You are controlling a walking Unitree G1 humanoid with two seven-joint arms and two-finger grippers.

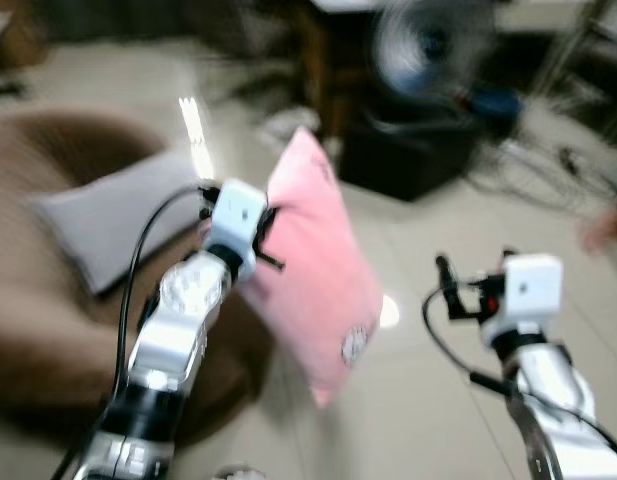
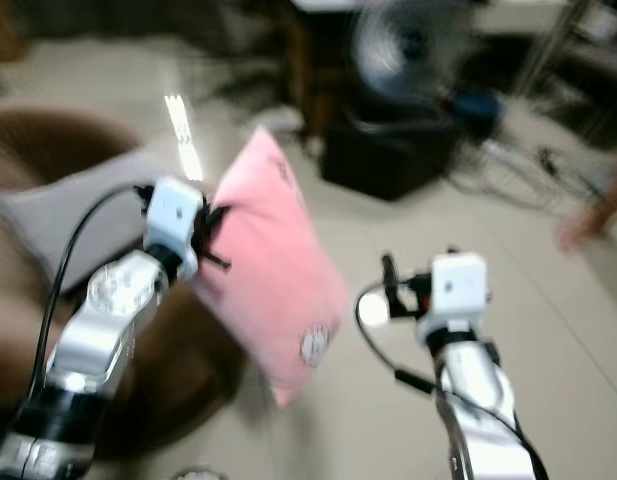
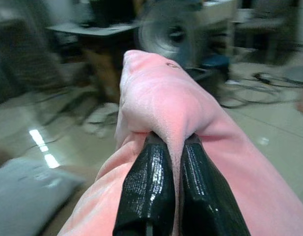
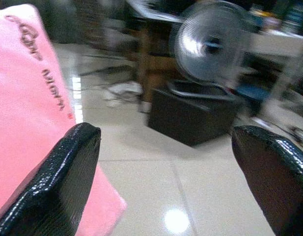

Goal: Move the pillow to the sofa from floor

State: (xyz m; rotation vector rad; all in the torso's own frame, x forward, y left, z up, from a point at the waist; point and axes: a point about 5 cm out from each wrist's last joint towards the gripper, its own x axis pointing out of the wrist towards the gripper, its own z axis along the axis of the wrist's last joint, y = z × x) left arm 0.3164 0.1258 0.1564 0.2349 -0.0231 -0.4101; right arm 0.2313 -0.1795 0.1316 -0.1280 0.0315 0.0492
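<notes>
Two black fingers (image 3: 146,191) of the left gripper (image 3: 173,147) are clenched on a fold of the pink pillow (image 1: 318,270), pinching its fabric between them near one edge. From that grip the pillow hangs tilted in the air, clear of the tiled floor (image 1: 428,390), its lower corner pointing down and a small round mark showing near that corner. Beside and behind the left arm lies the brown sofa (image 1: 48,330), with a grey cushion (image 1: 118,220) resting on its seat. Well apart from the pillow, off to its far side, the right gripper (image 4: 166,162) is held up with its fingers spread wide and grasping nothing. Beyond both grippers stand a fan (image 4: 210,46) and a dark box (image 4: 195,115) on the floor.
</notes>
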